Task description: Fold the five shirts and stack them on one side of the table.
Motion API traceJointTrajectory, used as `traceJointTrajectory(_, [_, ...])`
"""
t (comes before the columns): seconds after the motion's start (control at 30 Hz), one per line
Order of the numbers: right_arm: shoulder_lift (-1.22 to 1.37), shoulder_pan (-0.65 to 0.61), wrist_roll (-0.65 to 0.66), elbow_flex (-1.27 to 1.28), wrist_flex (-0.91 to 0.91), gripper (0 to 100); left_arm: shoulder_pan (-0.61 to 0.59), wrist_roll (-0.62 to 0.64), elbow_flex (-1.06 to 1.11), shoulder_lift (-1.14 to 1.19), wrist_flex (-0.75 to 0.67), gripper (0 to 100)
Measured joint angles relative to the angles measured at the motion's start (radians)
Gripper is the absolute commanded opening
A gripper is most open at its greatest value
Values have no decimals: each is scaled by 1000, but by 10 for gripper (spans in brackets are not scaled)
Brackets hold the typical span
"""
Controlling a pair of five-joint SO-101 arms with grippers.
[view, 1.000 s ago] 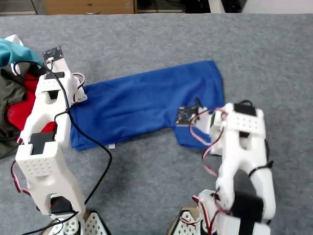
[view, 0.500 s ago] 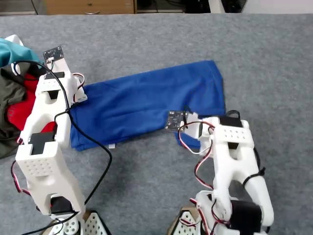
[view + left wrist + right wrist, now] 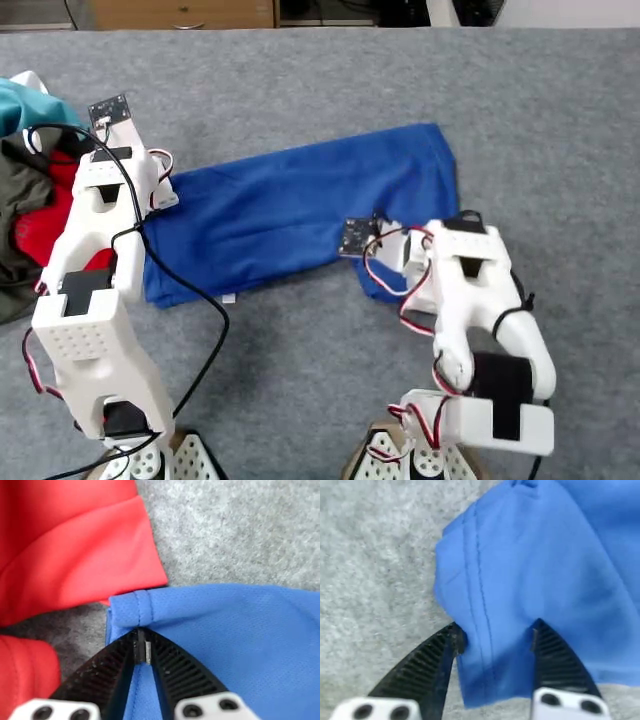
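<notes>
The blue shirt (image 3: 290, 210) lies flat, stretched between my two grippers. My left gripper (image 3: 141, 642) is clamped tight on a stitched hem corner of it. My right gripper (image 3: 497, 629) stands wide open with one finger on either side of a hemmed flap at the other end, holding nothing.

To fold well, I judge I should lower the right fingers until they bracket the cloth past the double stitching and close fully. Then I should lift both ends level, so the shirt carries over without dragging or bunching.

Counting: one blue shirt, one red shirt (image 3: 75, 540) just beyond my left fingertips, and one teal shirt (image 3: 22, 100) and one dark shirt (image 3: 18, 190) beside that arm. That makes four; a fifth I cannot make out. Two grippers, one grey table (image 3: 300, 90).
</notes>
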Motion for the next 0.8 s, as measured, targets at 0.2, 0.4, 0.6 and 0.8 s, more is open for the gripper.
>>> traceJointTrajectory(0.2, [48, 0, -2, -64, 5, 38, 0, 0, 0, 0, 0, 20])
traceJointTrajectory(0.4, [52, 2, -5, -86, 8, 12, 0, 0, 0, 0, 0, 20])
traceJointTrajectory(0.6, [60, 2, -48, -233, 98, 2, 0, 0, 0, 0, 0, 20])
traceJointTrajectory(0.8, [60, 2, -14, -425, 218, 2, 0, 0, 0, 0, 0, 20])
